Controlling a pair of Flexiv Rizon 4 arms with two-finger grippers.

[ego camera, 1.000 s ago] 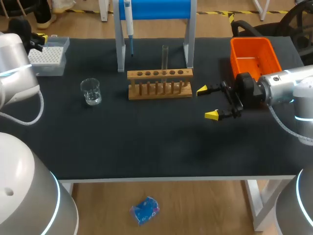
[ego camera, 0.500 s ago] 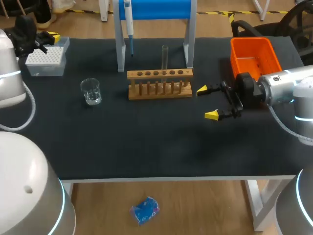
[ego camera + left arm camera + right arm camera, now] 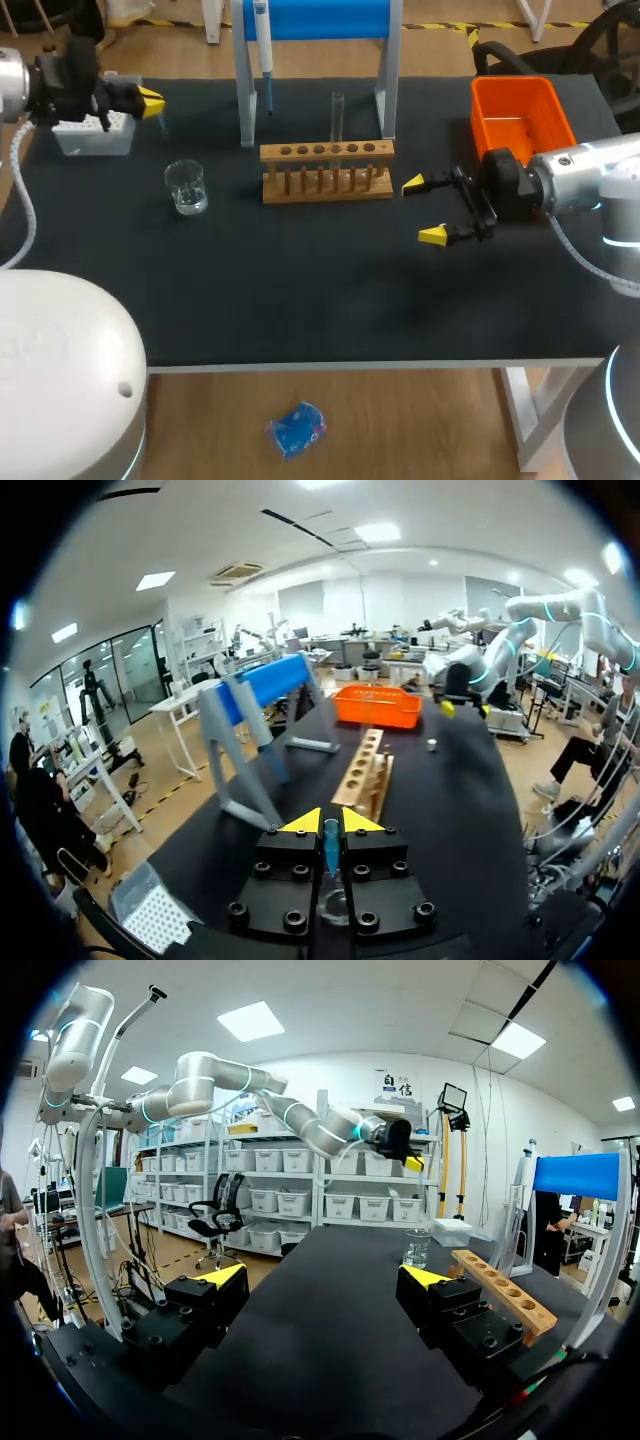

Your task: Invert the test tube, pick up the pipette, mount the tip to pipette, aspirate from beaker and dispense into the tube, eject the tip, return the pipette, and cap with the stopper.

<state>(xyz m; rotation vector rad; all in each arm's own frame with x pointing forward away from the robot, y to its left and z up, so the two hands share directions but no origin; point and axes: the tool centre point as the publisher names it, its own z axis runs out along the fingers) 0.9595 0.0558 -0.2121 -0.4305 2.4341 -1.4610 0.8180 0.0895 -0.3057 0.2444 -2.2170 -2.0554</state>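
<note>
By the tip box [image 3: 95, 140], left end effector [image 3: 150, 101] pressed together, right end effector [image 3: 422, 209] spread beside rack [image 3: 327, 152]

The left arm [image 3: 60, 400] and right arm [image 3: 590, 170] are wearing white-grey shells with glowing blue rings [image 3: 622, 240]. A grey cable [image 3: 570, 248] is trailing, and black jaws are carrying round screws [image 3: 293, 917] and yellow wedge tips [image 3: 303, 822].

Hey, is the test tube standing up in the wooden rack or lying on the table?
Upright: the test tube rises straight from a hole near the middle of the wooden rack.
</note>
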